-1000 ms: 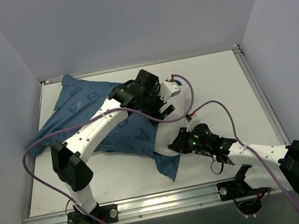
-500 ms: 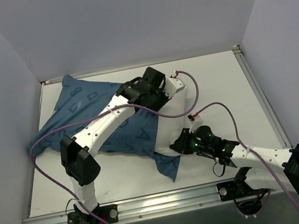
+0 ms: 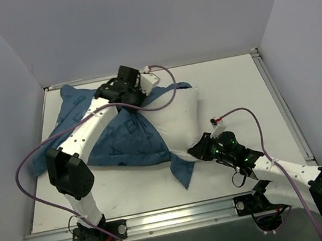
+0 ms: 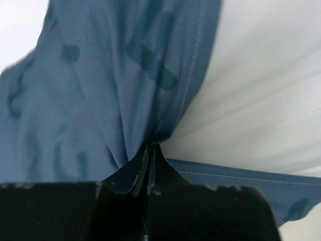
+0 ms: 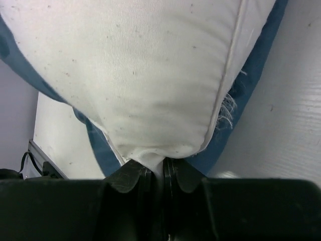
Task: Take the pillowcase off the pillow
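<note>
The dark blue lettered pillowcase (image 3: 115, 144) lies bunched across the left half of the table, and the white pillow (image 3: 180, 120) sticks out of its right end. My left gripper (image 3: 133, 93) is shut on the pillowcase's hem (image 4: 193, 75) at the far side; the wrist view shows the blue cloth (image 4: 95, 100) pinched between the closed jaws (image 4: 149, 150). My right gripper (image 3: 196, 151) is shut on the near corner of the pillow (image 5: 145, 85), white fabric squeezed between its fingers (image 5: 158, 168). A blue flap (image 3: 183, 173) hangs toward the front edge.
The white table (image 3: 243, 93) is walled on the left, back and right. A metal rail (image 3: 166, 219) runs along the near edge by both arm bases. Purple cables (image 3: 30, 175) loop off each arm.
My left gripper has shut on the pillowcase's hem and moved left and toward the back wall, dragging the cloth off and baring more white pillow. The right gripper keeps its hold on the pillow corner.
</note>
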You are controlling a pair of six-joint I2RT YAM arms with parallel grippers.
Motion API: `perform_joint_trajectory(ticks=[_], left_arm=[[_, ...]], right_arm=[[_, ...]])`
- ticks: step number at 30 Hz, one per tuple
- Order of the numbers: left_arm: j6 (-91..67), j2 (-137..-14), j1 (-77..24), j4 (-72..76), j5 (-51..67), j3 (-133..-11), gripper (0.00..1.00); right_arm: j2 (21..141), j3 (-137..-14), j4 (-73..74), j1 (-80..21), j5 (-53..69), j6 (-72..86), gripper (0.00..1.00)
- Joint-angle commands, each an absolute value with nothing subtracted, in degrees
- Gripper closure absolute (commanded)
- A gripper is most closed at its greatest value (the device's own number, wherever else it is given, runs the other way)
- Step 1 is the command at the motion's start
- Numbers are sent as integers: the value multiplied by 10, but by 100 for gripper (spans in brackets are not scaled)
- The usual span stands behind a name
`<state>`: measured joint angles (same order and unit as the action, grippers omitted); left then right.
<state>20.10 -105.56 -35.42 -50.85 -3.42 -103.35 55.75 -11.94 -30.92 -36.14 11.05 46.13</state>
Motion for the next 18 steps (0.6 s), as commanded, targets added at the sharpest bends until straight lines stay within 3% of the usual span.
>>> perform_joint_trajectory(ticks=[1,9,13,14,15,16,18], left_arm=[[213,-1013,-263,-480,-91,-1000,98],[239,-982,-233,-411,-97,-871,98],[255,-954,-241,-404,-59,-811,98],[256,-944,-249,-403,-48,-801,98],[256,-934,-257,-396,-40,-779,98],[257,-916,-264,-396,-23,-769,98],[259,-903,-278,-397,-4,-749,98]], right_arm=[[560,-105,-271,-356,126,439,100],[568,-120,-262,-370,131,431,100],[544,-152,-171,-369,122,398,100],[541,-171,-137,-368,111,383,94],[538,-195,-100,-367,84,354,80],[537,-246,-45,-365,74,337,52],[534,-299,-2,-359,60,297,36]])
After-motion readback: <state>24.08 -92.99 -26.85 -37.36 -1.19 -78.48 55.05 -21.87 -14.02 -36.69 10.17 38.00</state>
